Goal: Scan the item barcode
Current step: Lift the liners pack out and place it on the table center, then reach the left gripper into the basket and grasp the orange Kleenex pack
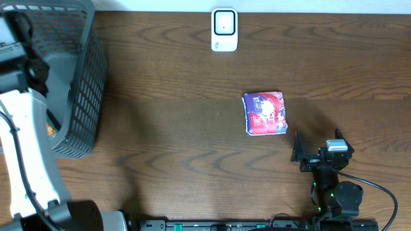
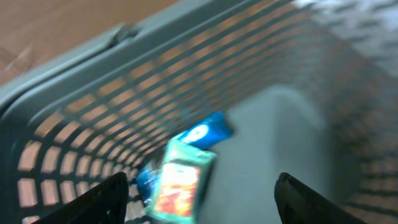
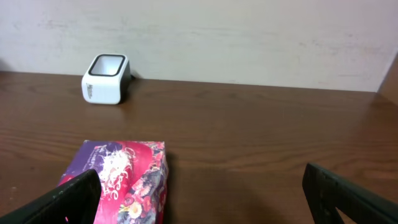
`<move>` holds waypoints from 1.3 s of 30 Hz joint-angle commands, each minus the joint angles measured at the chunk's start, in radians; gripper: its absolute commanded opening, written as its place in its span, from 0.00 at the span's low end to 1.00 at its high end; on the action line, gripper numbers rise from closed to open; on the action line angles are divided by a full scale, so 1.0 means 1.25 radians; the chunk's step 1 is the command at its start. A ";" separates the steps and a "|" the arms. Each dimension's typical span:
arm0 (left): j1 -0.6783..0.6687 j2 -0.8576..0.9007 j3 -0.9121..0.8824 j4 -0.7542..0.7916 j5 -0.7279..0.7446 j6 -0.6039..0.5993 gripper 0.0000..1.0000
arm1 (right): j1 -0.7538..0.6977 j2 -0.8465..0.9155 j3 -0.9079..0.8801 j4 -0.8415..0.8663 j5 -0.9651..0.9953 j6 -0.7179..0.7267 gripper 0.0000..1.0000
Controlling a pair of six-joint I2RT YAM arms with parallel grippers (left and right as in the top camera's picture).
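Right hand (image 1: 317, 140) near purple-red packet (image 1: 264, 113)

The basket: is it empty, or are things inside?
Not empty: the left wrist view shows a green packet and a blue packet lying inside the basket.

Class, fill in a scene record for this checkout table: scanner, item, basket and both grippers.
Scanner: white, at the table's far edge
Item: purple-red packet, flat on the table, untouched
Basket: grey, left side; holds a green packet and a blue packet
Left gripper: open, reaching into the basket
Right gripper: open, beside the purple-red packet, not touching
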 commanded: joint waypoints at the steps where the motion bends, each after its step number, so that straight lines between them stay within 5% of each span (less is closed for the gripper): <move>1: 0.050 0.051 -0.016 -0.038 -0.020 -0.077 0.75 | 0.007 -0.004 -0.002 -0.001 -0.001 -0.009 0.99; 22: 0.050 0.349 -0.020 -0.144 0.037 -0.124 0.72 | 0.007 -0.004 -0.002 -0.001 -0.001 -0.009 0.99; 39: 0.031 0.382 -0.042 -0.146 -0.037 -0.165 0.63 | 0.007 -0.004 -0.002 -0.001 -0.001 -0.009 0.99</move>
